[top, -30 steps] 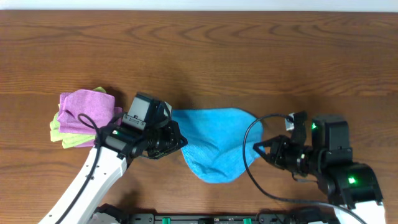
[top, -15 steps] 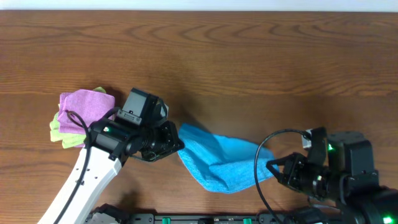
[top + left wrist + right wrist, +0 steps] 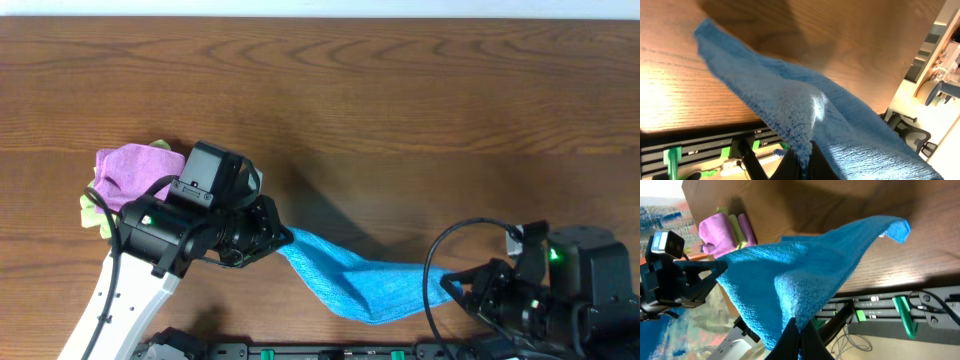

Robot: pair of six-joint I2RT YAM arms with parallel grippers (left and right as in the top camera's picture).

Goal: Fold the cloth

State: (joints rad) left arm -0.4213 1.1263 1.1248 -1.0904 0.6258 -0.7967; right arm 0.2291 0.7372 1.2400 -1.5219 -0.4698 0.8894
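The cloth point(image 3: 360, 290) is sky-blue and fuzzy. It is drawn out into a narrow band along the near edge of the table point(image 3: 400, 100), strung between the two grippers.

Orientation: in the overhead view its long axis runs left to right on a slant. The left end sits higher in the picture and the right end lower, nearer the table's front edge. The middle sags towards the front edge, below the line between the two held ends. A dark shadow lies on the wood behind the band, apart from it, so that stretch is off the surface. Whether the sagging lower edge touches the table cannot be told.

Left gripper point(image 3: 283, 238): the jaws are pinched together on the left end of the cloth. In the left wrist view the fabric rises from the dark fingertips and runs away over the table to a far corner.

Right gripper point(image 3: 450, 290): the jaws are clamped on the right end. In the right wrist view the cloth fans up from the fingertips and tapers towards the left arm.

Other items: a purple cloth point(image 3: 135, 170) lies bunched at the table's left side, on top of a light green cloth point(image 3: 90, 212), well apart from the blue one.
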